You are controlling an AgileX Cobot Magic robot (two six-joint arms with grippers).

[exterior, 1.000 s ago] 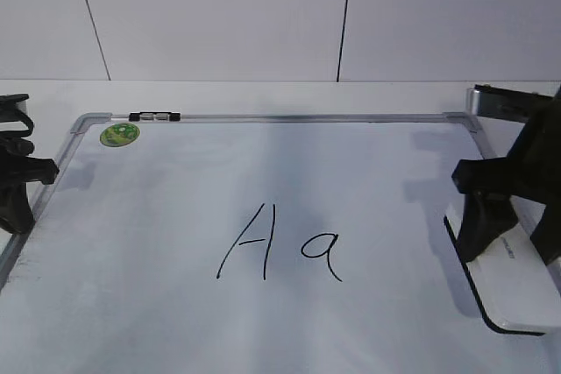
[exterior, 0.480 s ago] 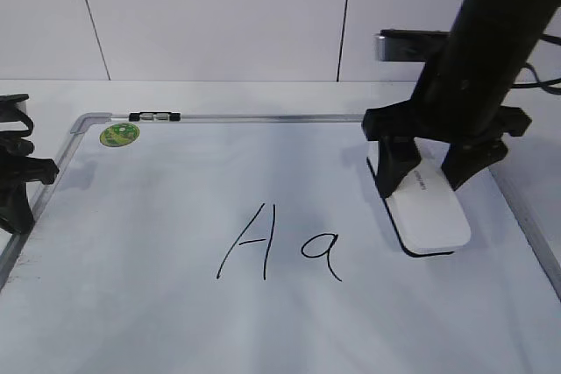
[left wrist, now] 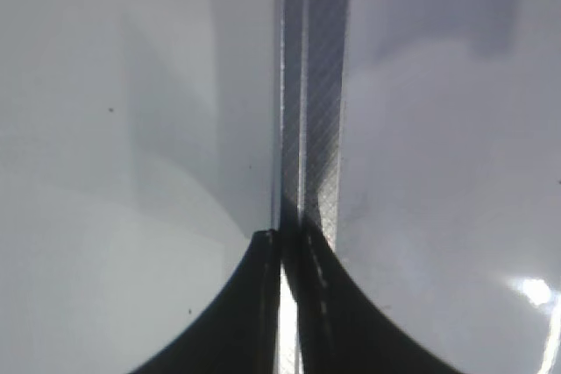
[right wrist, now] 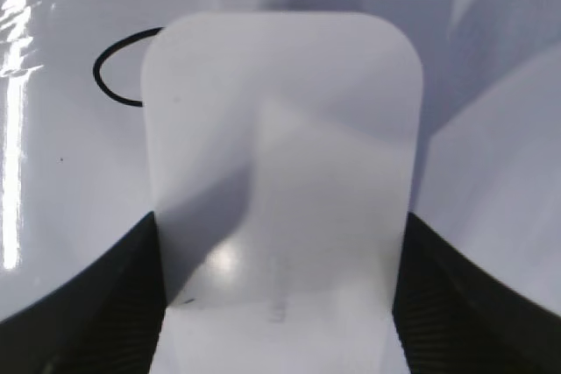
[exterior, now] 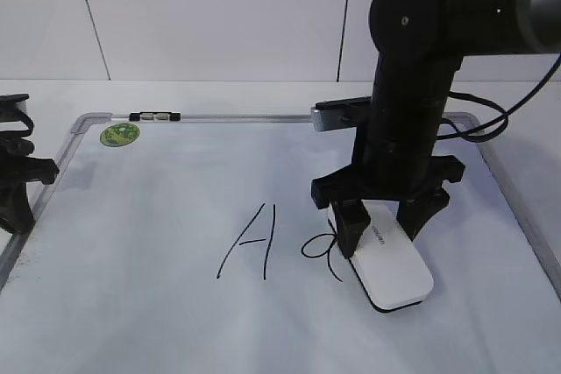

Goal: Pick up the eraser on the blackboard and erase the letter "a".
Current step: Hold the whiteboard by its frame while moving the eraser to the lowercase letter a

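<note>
Right end effector [exterior: 383,232]: black, two-fingered, clamped across the sides of the white rounded-rectangular plastic eraser [exterior: 392,266] with black felt underside. Eraser lies flat on the large white dry-erase blackboard [exterior: 175,208] with grey metal frame, extending forward of the fingers. Handwritten black lowercase letter "a" [exterior: 317,251]: just left of the end effector, its right part close beside the near finger. Taller capital "A" [exterior: 250,243]: further left. Left end effector [left wrist: 287,243]: fingers pressed together, holding nothing, over the board's frame edge.
</note>
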